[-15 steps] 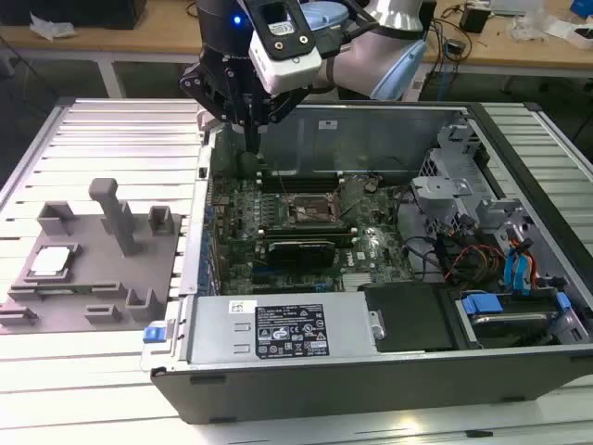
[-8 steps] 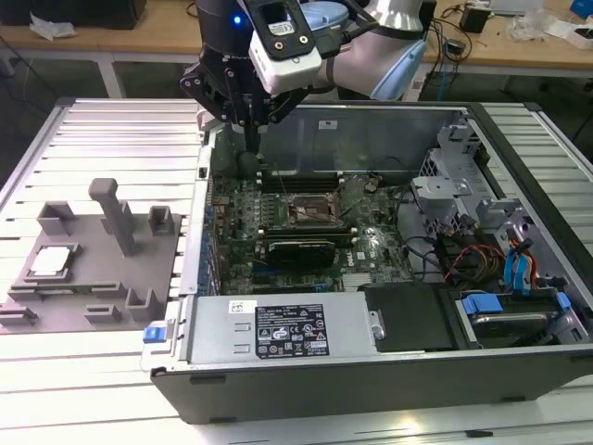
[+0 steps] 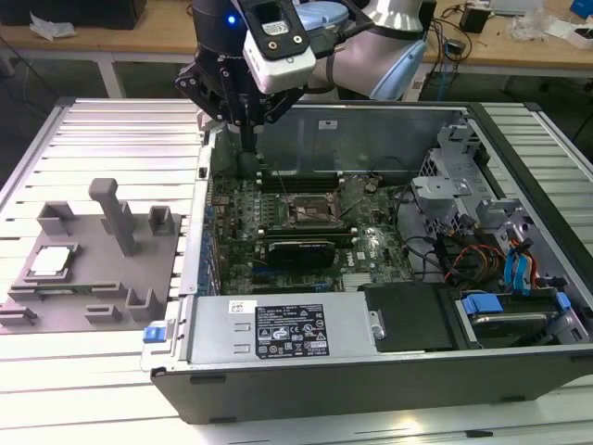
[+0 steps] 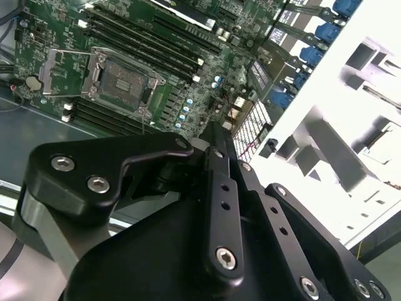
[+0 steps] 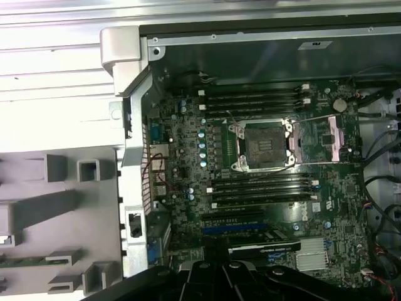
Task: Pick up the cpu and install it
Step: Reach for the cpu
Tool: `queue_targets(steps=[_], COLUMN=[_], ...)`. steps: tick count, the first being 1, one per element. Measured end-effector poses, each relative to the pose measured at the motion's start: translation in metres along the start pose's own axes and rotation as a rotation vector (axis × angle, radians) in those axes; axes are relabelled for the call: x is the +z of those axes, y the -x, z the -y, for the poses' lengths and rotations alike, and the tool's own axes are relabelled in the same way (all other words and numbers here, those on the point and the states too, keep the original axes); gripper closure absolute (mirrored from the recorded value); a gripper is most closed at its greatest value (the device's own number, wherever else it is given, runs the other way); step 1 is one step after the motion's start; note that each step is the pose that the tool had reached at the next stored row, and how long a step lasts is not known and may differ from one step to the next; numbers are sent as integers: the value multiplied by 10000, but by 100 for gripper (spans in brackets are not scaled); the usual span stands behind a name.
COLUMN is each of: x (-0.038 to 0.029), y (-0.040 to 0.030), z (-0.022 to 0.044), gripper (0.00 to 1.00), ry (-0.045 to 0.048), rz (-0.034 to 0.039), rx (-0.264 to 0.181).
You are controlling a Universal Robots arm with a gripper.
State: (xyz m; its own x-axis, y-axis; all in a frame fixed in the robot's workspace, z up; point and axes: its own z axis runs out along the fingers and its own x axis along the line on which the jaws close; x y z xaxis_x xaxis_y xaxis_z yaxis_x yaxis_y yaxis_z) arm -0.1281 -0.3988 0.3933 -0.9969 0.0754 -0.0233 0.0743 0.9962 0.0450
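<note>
A Universal Robots arm (image 3: 389, 37) reaches over the far rim of an open computer case (image 3: 389, 125), wrist bent so that the black gripper (image 3: 249, 146) points straight down at the corner of the case nearest the grey moulded tray (image 3: 93, 264). Its fingers (image 3: 246, 125) are drawn together with nothing between them, the tips hanging well above the edge of the green motherboard (image 3: 375, 246), close inside the case's side wall (image 5: 133, 157). The cpu (image 3: 51, 261) lies flat, pale metal top up, in a recess of the tray, which sits outside the case on the exterior view's left, well apart from the gripper. The exterior view takes in tray, chip and the whole case, with the power supply (image 3: 278, 329) along the case's near edge. The first wrist view looks down into the case at the socket (image 5: 262, 144), whose load frame (image 5: 329, 135) is swung open to one side, leaving the contact field bare. The second wrist view looks past the gripper's (image 4: 213, 128) own linkage to the same socket (image 4: 125, 78) at a slant. Memory slots (image 5: 254, 100) run close along two sides of the socket and a long black expansion card (image 3: 301, 250) lies near it towards the power supply, but the space above the socket (image 3: 310, 211) is open. The case's side wall stands between the tray and the board, and bare slatted table (image 3: 93, 120) surrounds the tray outside the case.
</note>
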Motion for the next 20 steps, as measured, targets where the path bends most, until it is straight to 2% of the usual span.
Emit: queue_targets(steps=[15, 20], x=[-10, -12], y=[-368, -448], z=[27, 33], gripper=[89, 89], ry=[1, 1], rz=[7, 9], rx=[0, -1])
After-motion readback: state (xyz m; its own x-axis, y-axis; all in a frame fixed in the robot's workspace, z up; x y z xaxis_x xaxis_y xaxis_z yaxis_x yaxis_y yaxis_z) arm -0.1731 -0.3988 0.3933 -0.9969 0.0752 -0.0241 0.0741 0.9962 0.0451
